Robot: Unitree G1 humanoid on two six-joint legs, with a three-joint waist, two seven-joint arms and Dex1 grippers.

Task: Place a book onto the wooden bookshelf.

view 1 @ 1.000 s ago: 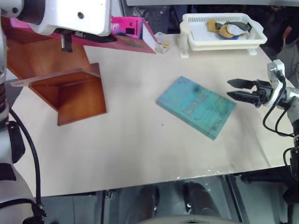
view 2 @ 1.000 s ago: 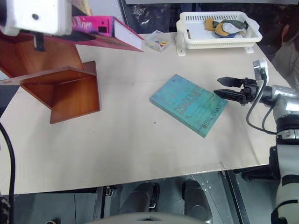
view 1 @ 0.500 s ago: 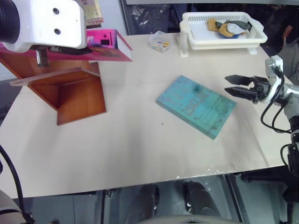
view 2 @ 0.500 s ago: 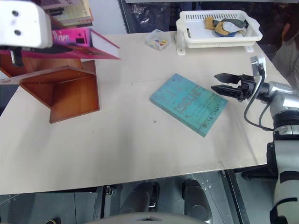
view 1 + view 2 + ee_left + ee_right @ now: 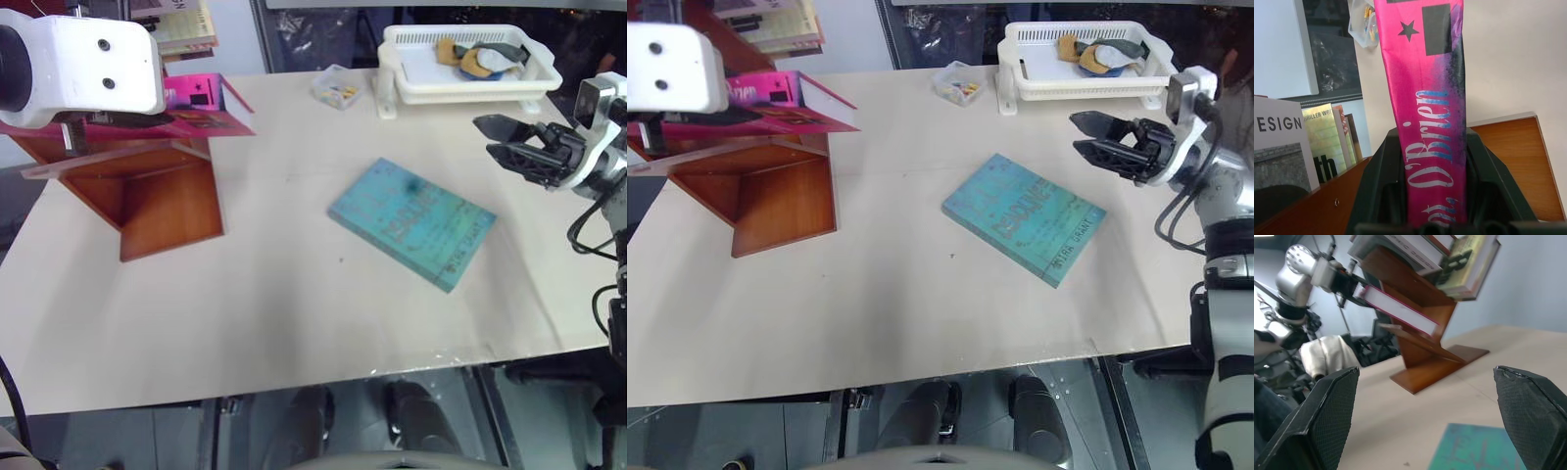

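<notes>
Head views: left gripper [image 5: 98, 119] clamps the pink book [image 5: 201, 106] at ten o'clock, over the wooden bookshelf [image 5: 147, 191]; right gripper [image 5: 1099, 142] at two o'clock — fingers apart.
Left wrist: book's spine between fingers [image 5: 1378, 183].
Right wrist: bookshelf beyond — teal book [image 5: 1476, 448] below.

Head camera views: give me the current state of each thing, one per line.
Bright pink paperback book: held flat just above a slanted board.
Left gripper: shut on the book's spine.
Right gripper: open, empty, above the table.
Reddish-brown wooden bookshelf: upright; upper slot filled, lower slot empty.
Teal-blue book: lying flat, untouched.
White plastic basket tray: holding small items.
</notes>
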